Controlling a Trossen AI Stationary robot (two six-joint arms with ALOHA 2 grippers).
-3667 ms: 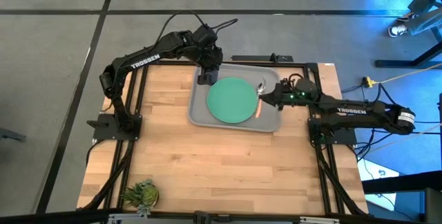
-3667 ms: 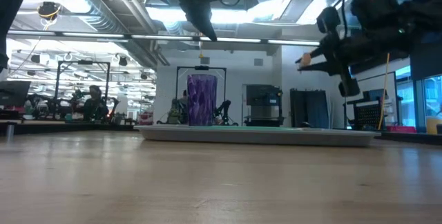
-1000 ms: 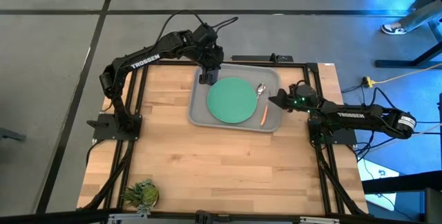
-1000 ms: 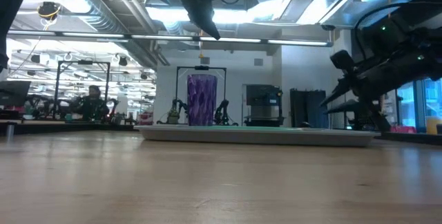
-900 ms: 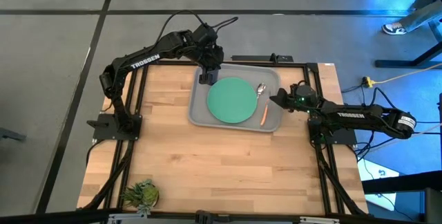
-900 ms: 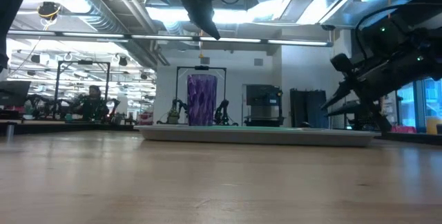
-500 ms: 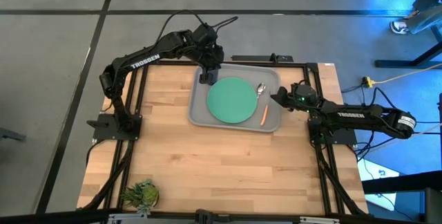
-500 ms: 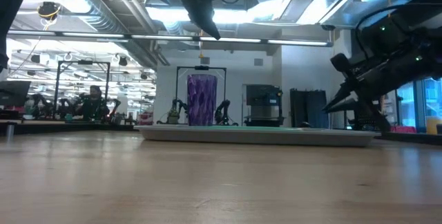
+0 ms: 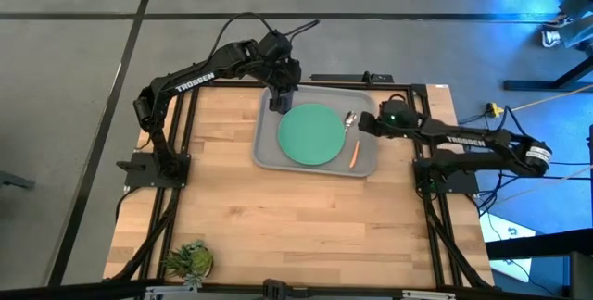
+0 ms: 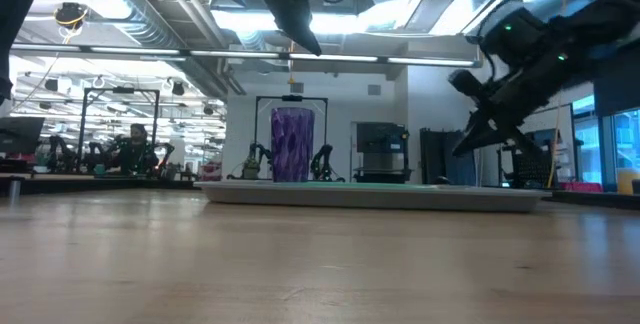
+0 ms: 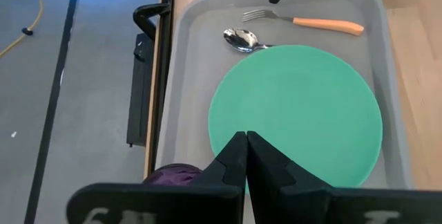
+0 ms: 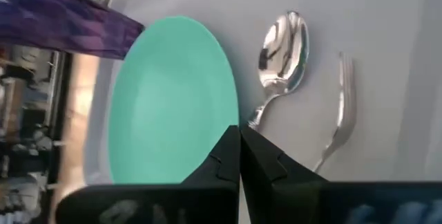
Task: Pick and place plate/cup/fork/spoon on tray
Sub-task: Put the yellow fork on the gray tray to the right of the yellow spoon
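The grey tray (image 9: 269, 156) sits on the wooden tabletop (image 9: 278, 226), and everything else is placed by it. The mint-green plate (image 9: 310, 134) lies flat in the tray's middle. The purple cup (image 10: 291, 144) stands upright in the tray's corner beside the plate. The spoon (image 12: 284, 41) and fork (image 12: 337, 113) lie side by side (the fork's handle orange) between the plate and the tray's right rim. The left gripper (image 11: 246, 156) hangs above the cup, jaws clenched and empty. The right gripper (image 12: 239, 148) hovers over the tray's right rim near the spoon, jaws clenched on nothing.
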